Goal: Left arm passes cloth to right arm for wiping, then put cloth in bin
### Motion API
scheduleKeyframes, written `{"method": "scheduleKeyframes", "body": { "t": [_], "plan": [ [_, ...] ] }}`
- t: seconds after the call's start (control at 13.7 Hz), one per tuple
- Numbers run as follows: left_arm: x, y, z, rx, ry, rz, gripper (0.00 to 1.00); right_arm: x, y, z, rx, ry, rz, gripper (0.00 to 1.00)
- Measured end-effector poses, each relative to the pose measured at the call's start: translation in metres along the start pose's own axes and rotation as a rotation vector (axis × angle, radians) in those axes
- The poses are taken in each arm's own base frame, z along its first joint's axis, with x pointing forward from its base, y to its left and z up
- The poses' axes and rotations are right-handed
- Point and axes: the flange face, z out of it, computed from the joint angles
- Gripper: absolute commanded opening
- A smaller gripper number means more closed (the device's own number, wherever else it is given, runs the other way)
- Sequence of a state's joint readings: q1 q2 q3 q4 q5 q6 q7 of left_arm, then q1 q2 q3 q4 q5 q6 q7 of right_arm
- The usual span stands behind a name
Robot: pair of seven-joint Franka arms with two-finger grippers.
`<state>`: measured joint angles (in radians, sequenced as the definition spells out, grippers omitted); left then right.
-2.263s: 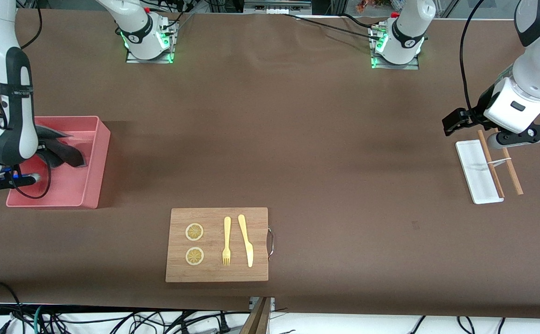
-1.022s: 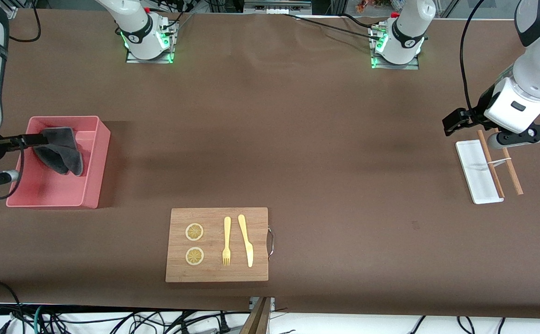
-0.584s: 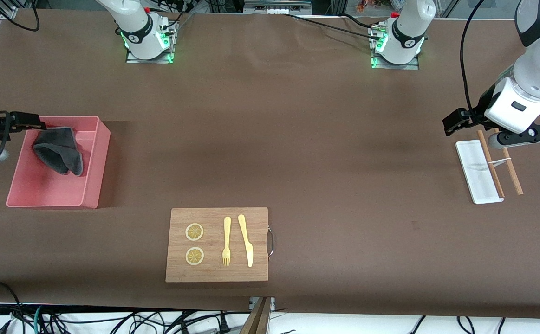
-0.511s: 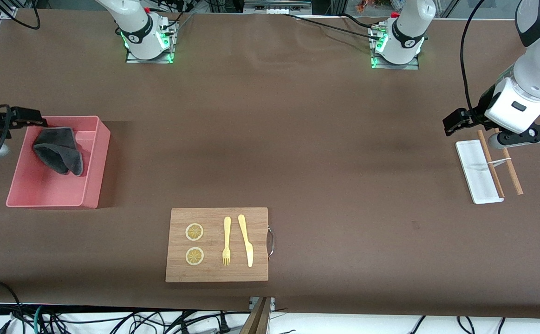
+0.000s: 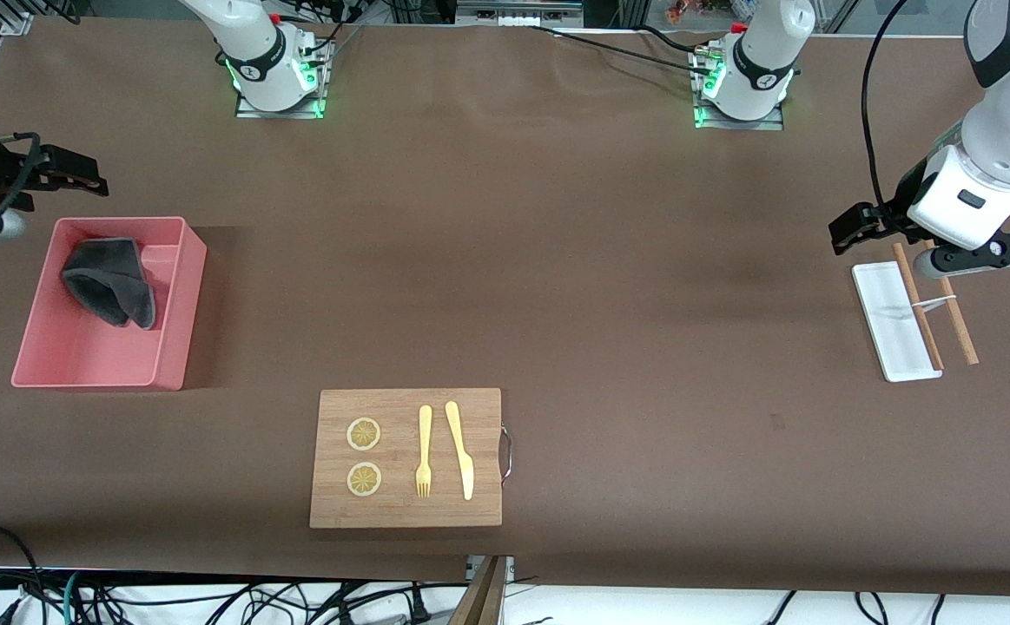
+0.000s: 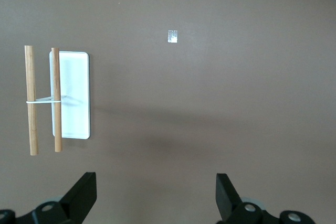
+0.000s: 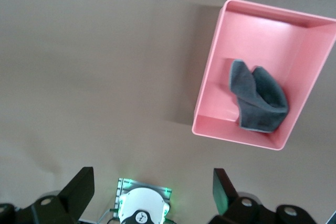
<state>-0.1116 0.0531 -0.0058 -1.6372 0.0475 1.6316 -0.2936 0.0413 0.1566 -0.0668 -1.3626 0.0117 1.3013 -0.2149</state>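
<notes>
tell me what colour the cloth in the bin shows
Dark grey; the cloth shows best in the right wrist view.

brown table point(image 5: 557, 260), bin point(image 5: 179, 295), cutting board point(image 5: 405, 512), tray point(image 5: 882, 304)

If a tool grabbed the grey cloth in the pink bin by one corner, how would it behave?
Probably floppy: the cloth lies crumpled and folded over itself in the bin, so a corner grasp would likely let the rest hang and unfold. It looks light and soft, so pushing it would likely just bunch it against the bin wall.
</notes>
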Motion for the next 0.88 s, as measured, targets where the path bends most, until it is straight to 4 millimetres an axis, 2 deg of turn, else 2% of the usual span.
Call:
{"method": "scheduleKeyframes", "body": {
  "t": [0.22, 0.44, 0.51, 0.73, 0.88],
  "plan": [
    [0.000, 0.000, 0.000, 0.000, 0.000, 0.000, 1.00, -0.017, 0.019, -0.019, -0.011, 0.095, 0.037, 1.00],
    [0.000, 0.000, 0.000, 0.000, 0.000, 0.000, 1.00, -0.035, 0.021, -0.021, -0.031, 0.098, 0.045, 1.00],
    [0.000, 0.000, 0.000, 0.000, 0.000, 0.000, 1.00, -0.037, 0.016, -0.020, -0.053, 0.091, 0.045, 1.00],
    [0.000, -0.001, 0.000, 0.000, 0.000, -0.001, 1.00, -0.031, -0.017, -0.016, -0.075, 0.077, 0.117, 1.00],
    [0.000, -0.001, 0.000, 0.000, -0.001, -0.002, 1.00, -0.030, -0.021, -0.015, -0.075, 0.077, 0.135, 1.00]
  ]
}}
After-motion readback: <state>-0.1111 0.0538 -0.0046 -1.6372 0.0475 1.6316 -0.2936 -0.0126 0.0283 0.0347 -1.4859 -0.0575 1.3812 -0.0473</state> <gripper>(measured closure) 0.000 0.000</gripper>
